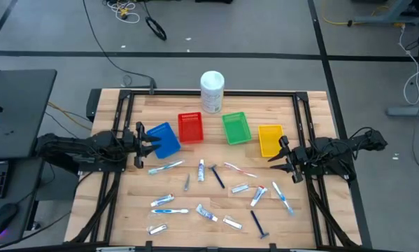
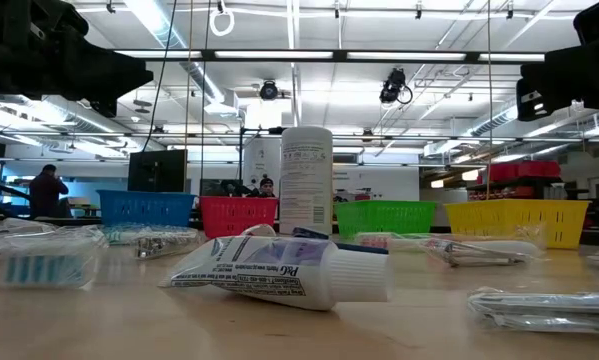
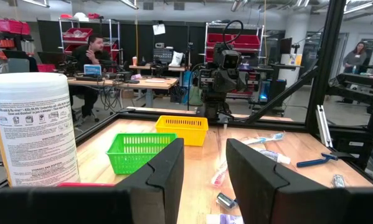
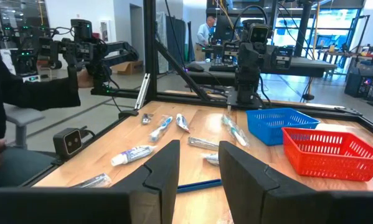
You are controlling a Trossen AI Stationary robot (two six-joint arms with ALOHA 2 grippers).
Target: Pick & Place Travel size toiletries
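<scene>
The travel size toiletries (image 1: 208, 190) lie scattered across the near half of the tabletop (image 1: 307, 210), in front of the four baskets (image 1: 216, 131). The left gripper (image 1: 145, 145) and right gripper (image 1: 278, 157) hover at opposite edges, jaws parted and empty.

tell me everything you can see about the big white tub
The white tub is a tall plastic cylinder with a rounded white lid and a printed label of small text around its side. It stands upright at the table's far edge, behind the gap between the red basket and green basket, apparently touching nothing but the table.
</scene>
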